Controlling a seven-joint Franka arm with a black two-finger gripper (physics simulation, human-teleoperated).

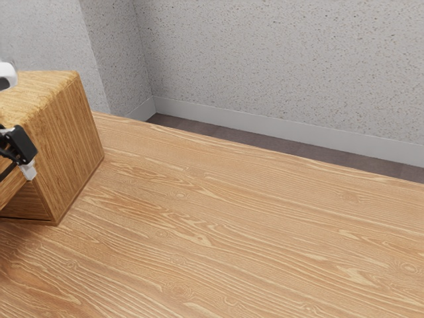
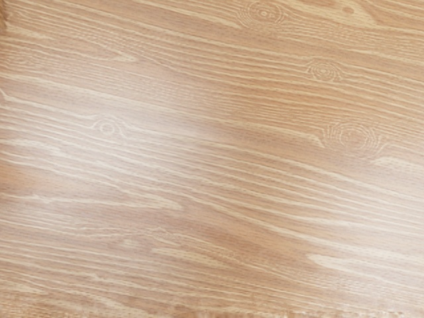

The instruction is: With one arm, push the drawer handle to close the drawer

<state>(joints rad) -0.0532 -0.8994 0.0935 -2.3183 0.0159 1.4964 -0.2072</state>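
- One cabinet [image 1: 69,139], one end effector [image 1: 28,171] and one visible drawer [image 1: 5,189], all at the exterior view's left.
- The table [image 1: 232,232] stretches from the cabinet to the frame's right side; its far edge slants down rightward.
- The drawer is light brown wood, cut off by the frame at middle left, above a shadowed hollow.
- Whether the end effector is spread or pressed together, I cannot tell.

One robot arm [image 1: 6,75] with one gripper [image 1: 26,162] shares the scene with one wooden cabinet [image 1: 69,132], one wood-grain table [image 1: 232,225], three speckled wall faces [image 1: 285,66], two runs of pale baseboard [image 1: 265,126] and one dark floor [image 1: 265,144].
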